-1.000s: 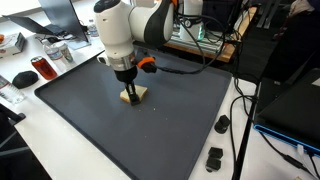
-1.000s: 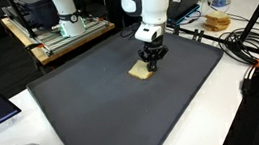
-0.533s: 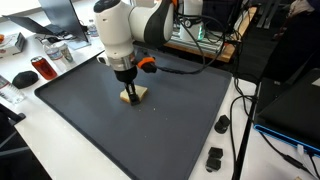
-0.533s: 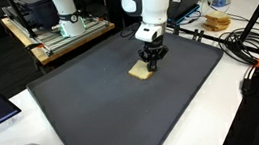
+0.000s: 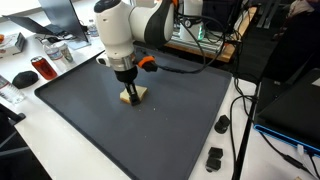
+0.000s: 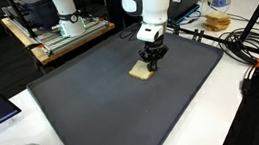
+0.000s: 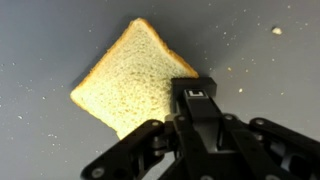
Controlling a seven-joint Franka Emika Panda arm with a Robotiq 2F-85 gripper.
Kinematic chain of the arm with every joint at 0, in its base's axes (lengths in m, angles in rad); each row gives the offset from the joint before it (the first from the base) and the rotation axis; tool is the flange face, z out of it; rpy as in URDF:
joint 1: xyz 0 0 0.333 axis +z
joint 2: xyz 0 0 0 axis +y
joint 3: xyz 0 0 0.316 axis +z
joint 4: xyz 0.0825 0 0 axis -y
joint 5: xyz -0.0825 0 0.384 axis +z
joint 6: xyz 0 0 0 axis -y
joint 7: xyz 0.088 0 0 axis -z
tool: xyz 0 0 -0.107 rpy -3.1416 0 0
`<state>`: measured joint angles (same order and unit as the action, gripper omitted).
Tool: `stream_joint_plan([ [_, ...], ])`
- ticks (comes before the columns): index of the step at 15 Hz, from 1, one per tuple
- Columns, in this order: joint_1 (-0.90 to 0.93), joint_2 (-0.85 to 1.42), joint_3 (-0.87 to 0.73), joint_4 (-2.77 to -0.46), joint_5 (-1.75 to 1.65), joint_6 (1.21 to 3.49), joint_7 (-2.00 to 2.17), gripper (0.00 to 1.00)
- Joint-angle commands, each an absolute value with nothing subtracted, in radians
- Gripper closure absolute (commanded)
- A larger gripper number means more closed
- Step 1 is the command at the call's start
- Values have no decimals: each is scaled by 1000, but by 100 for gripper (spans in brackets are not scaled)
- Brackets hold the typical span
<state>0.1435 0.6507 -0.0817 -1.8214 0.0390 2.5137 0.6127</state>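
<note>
One bread slice point(image 7: 130, 85): flat on the dark mat point(image 7: 40, 40), upper middle of the wrist view.
Fingers point(image 7: 195, 103): slightly apart, tips over the slice's lower right edge.
Arm point(image 5: 120, 30): white, above the slice.

arm point(image 5: 118, 35) bent fwd | pincer point(image 5: 131, 92) vert., tips down, slightly open

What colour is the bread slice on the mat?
Pale tan bread slice, browner crust edge; clearest in the wrist view.
</note>
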Motion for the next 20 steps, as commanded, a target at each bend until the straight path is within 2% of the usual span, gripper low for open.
stream_joint_plan([
  [1,143,701,-71,-1785,55,2516,576,95],
  [20,136,768,-56,-1731,72,2500,481,95],
])
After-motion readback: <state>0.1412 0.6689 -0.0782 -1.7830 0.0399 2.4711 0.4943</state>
